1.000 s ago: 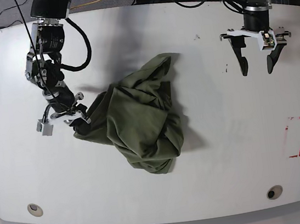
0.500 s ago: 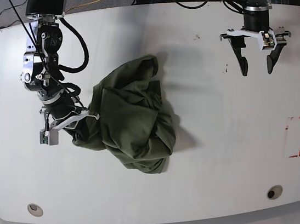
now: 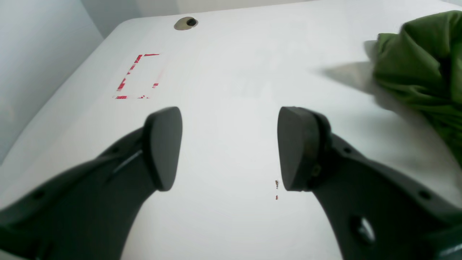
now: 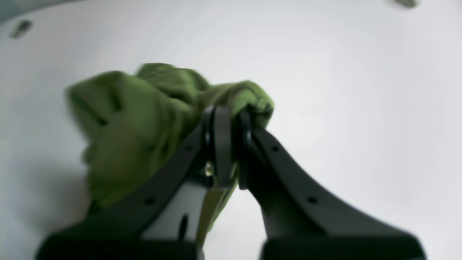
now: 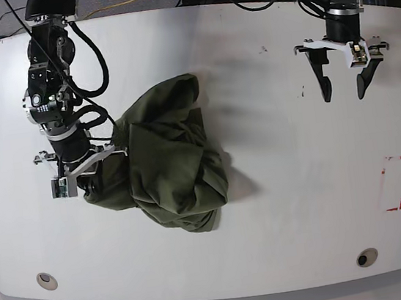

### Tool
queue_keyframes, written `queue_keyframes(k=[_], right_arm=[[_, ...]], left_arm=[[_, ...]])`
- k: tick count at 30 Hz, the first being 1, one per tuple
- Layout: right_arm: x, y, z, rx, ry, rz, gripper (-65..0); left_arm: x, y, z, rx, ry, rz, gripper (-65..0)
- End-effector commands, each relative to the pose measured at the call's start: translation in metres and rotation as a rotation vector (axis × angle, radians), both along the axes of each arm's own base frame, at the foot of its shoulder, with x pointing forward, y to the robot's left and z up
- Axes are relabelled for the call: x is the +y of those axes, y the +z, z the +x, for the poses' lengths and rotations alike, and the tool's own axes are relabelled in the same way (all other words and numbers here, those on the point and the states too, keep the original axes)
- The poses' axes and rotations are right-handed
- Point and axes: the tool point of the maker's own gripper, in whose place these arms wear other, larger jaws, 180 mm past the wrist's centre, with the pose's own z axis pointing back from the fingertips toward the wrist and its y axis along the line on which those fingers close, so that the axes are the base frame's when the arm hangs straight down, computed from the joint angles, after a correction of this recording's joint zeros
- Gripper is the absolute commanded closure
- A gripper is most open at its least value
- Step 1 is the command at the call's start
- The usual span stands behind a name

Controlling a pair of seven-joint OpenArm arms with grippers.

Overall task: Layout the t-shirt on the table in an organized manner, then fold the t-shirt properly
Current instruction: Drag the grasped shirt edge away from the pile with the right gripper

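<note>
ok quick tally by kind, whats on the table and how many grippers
t-shirt: 1, olive green, bunched
grommet holes: 2
red dashed rectangle mark: 1
grippers: 2, the left gripper open and empty, the right gripper shut on the t-shirt
total: 6, all on or over the white table

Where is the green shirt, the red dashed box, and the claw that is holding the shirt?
t-shirt [image 5: 165,158]: base view, middle of the bunched cloth.
red dashed rectangle [image 5: 396,183]: base view, its right-hand dashed line.
right claw [image 4: 231,144]: right wrist view, between its shut tips pinching cloth.
</note>
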Motion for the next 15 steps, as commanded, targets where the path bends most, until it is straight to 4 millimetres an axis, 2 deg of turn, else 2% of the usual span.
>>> queue_keyframes(k=[1, 15], right_arm=[[-0.009, 0.026, 0.007, -0.083, 0.003, -0.06, 0.0], [-0.035, 0.042, 0.012, -0.107, -0.014, -0.218, 0.0]], left_arm=[[0.001, 0.011, 0.001, -0.04, -0.006, 0.01, -39.3], [0.0, 0.011, 0.002, -0.041, -0.008, 0.01, -39.3]])
